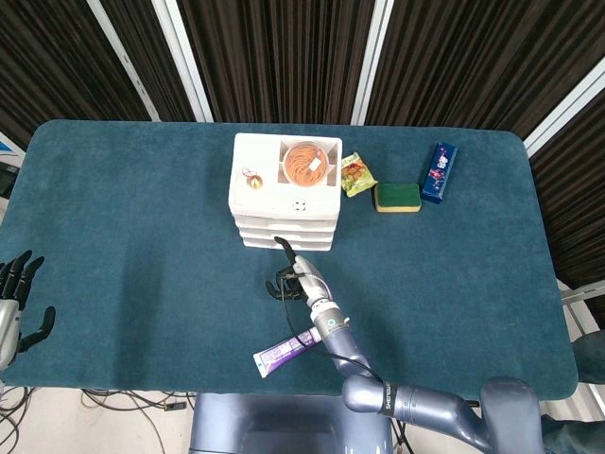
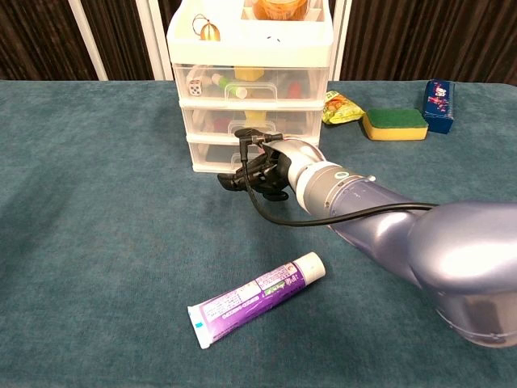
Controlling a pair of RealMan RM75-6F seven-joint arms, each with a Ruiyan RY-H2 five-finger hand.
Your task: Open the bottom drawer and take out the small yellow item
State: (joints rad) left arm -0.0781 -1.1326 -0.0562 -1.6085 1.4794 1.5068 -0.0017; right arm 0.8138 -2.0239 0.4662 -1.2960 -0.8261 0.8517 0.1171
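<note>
Hand at the bottom drawer, drawer not yet open

Right hand (image 2: 257,168) sits low against the front of the drawer unit (image 2: 250,89), centre of the chest view. One finger points forward toward the drawer fronts; the rest curl in, holding nothing. Whether the fingertip touches the bottom drawer (image 2: 222,155) or its handle cannot be told. Judgement: the curl is a hook shape, set to catch the handle and pull.

All three drawers look shut. The wrist cable loops below the hand, clear of the drawer front.

Yellow item: not made out in the bottom drawer, whose clear front shows only dark and reddish shapes behind the hand. A yellow piece shows in the top drawer, not the one wanted.

Toothpaste (image 2: 257,297) lies lower centre, on the cloth in front of the unit, well apart from the hand. It may sit in the drawer's pull path; worth watching.

Sponge (image 2: 394,123), snack bag (image 2: 339,106) and blue pack (image 2: 439,105) line up at upper right, out of the way.

Left hand (image 1: 17,303) rests at the lower left edge of the head view, fingers spread, empty.
</note>
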